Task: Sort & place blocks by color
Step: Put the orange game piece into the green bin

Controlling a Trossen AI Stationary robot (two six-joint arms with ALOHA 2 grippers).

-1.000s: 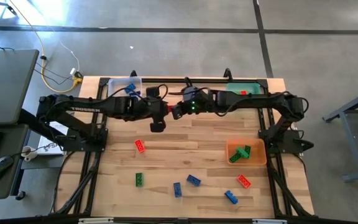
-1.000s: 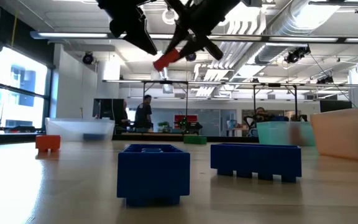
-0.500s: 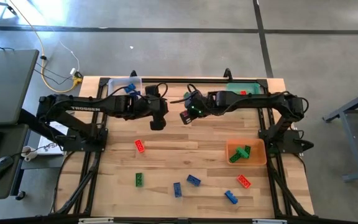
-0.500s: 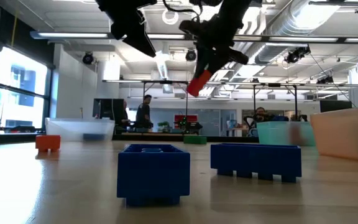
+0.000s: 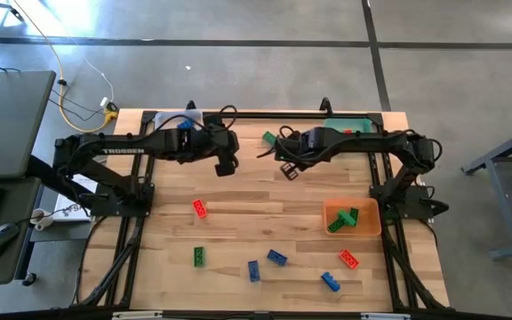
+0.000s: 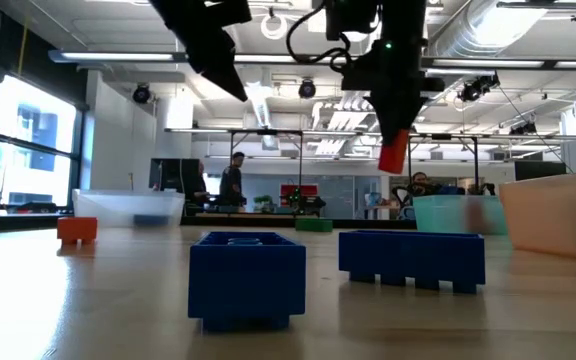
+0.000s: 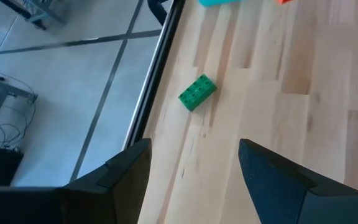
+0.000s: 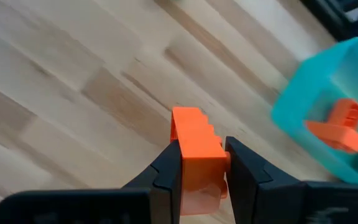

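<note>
The left gripper [image 7: 194,168] hangs with fingers parted over the wooden table [image 7: 303,118]; a green block [image 7: 197,92] lies near the table's edge.

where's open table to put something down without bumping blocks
The widest bare wood lies mid-table, between the red block and the orange bin, below both arms. The left strip beside the green block is also free. The near edge is crowded: blue blocks and a red block scatter there. The back edge holds the bins, a loose green block and both arms.
</note>
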